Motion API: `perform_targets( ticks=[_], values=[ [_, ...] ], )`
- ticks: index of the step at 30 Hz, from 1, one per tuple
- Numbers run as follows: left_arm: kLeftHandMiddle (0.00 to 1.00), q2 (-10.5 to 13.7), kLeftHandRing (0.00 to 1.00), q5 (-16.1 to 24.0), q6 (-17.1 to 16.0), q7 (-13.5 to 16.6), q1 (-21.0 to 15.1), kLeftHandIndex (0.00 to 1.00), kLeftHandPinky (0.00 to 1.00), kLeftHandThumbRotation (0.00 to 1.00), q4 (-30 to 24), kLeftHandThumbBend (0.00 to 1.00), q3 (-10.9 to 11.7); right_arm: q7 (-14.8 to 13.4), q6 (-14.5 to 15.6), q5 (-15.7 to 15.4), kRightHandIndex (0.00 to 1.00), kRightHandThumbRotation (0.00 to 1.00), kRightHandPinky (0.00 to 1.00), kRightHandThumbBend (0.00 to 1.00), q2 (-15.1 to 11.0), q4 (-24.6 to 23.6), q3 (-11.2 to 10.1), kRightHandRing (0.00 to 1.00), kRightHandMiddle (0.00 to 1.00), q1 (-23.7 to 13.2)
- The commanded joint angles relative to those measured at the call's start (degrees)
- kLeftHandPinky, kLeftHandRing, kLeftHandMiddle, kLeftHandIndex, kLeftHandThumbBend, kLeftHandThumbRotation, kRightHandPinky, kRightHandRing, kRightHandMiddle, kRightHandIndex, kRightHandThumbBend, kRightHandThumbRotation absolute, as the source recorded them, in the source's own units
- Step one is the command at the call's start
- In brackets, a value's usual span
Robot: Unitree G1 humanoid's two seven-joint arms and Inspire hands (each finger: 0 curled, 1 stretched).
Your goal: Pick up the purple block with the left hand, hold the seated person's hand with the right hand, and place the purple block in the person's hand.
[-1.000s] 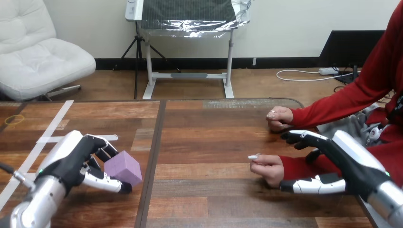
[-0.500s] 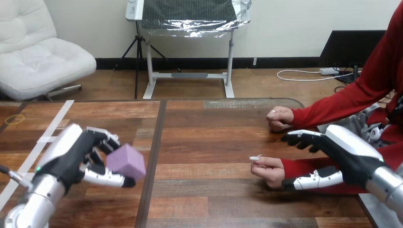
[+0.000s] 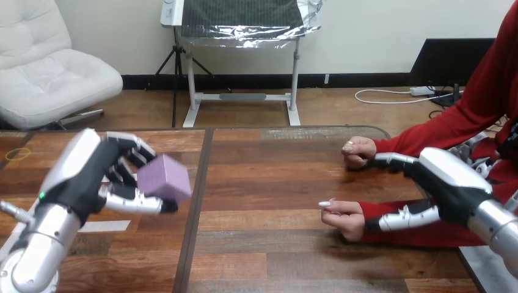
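Observation:
My left hand (image 3: pixel 85 177) is raised above the left half of the table, fingers and thumb curled round the purple block (image 3: pixel 164 177), which hangs clear of the wood. At the right, the person's nearer hand (image 3: pixel 344 217) rests on the table, loosely curled. My right hand (image 3: pixel 449 183) is open beside its red-sleeved forearm (image 3: pixel 391 235), fingers (image 3: pixel 391 160) stretched above the sleeve and thumb (image 3: pixel 406 218) lying along it, not curled round it. The person's farther hand (image 3: pixel 359 151) rests fisted on the table behind.
A strip of white tape (image 3: pixel 104 226) lies on the table under my left arm. A yellow ring (image 3: pixel 17 153) sits at the far left edge. A dark seam (image 3: pixel 196 195) splits the tabletop between block and person.
My left hand has lifted the purple block up off the table. My right hand has shifted a little beside the person's forearm.

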Motion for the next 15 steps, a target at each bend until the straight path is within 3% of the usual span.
perform_targets(
  ticks=[1, 15],
  values=[
    [0.39, -0.6, 0.34, -0.6, -0.1, 1.2, -2.5, 0.41, 0.3, 0.0, -4.0, 0.84, 2.1, -2.8, -1.1, 1.1, 0.91, 0.46, 0.82, 1.0, -1.9, 2.0, 0.5, 0.88, 0.9, -7.9],
    [0.37, -1.2, 0.32, 0.0, 0.0, 1.2, -2.6, 0.41, 0.29, 0.0, -3.7, 0.85, 2.1, -4.3, -1.0, 0.2, 0.9, 0.47, 0.83, 1.0, -2.3, 6.4, 3.0, 0.88, 0.89, -10.8]
  ],
)
